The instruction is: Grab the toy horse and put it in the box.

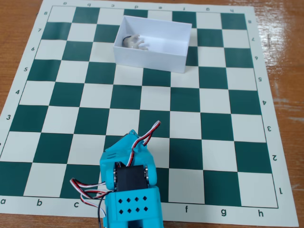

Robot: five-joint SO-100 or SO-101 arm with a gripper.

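So the tiny white plastic toy horse with the dark mane (135, 42) is lying inside the white rectangular open-top box with low thin walls (151, 61), tucked into the left end of it, close to the left wall. It looks tipped on its side rather than standing, legs pointing roughly right, but it's small enough that I wouldn't swear to the details. The rest of the box floor to the right of it is bare white.

The box sits on the far part of a green-and-cream roll-up chessboard mat (190, 128), a bit skewed against the squares, with its right end nearer than its left. The mat has letters along the near edge and numbers down the sides, and it lies flat on a brown wooden bench (285, 57) that shows along the left, right and far edges.

Well apart from the box, down at the near edge of the mat, is the turquoise 3D-printed robot arm (130, 190) with a black servo in the middle and red, white and black wires looping out of it. The claw itself is folded in behind that turquoise body, so honestly I can't tell if it's open or closed.
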